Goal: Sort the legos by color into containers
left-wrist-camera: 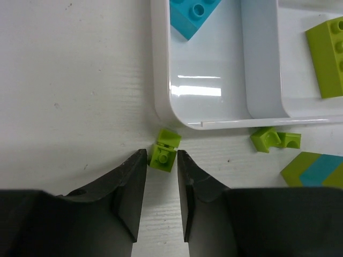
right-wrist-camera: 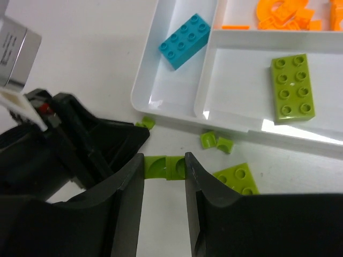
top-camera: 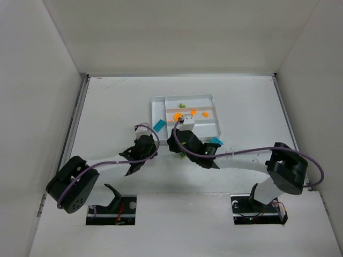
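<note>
1. Left tool (left-wrist-camera: 161,160) closing, jaws apart either side of a small lime lego (left-wrist-camera: 165,145) on the table (left-wrist-camera: 69,80), just off the corner of the tray (left-wrist-camera: 161,80).
2. Right tool (right-wrist-camera: 164,160) clenched a lime piece (right-wrist-camera: 165,167) above the table beside the tray.
3. In the tray: teal brick (right-wrist-camera: 185,40) in the end compartment, green brick (right-wrist-camera: 290,87) in the next, orange bits (right-wrist-camera: 284,13) in another.

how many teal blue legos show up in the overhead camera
2. One teal-blue lego brick lies in the white plastic tray's left compartment; another teal-blue piece sits on the table off the tray's near right corner. More may be hidden.
</note>
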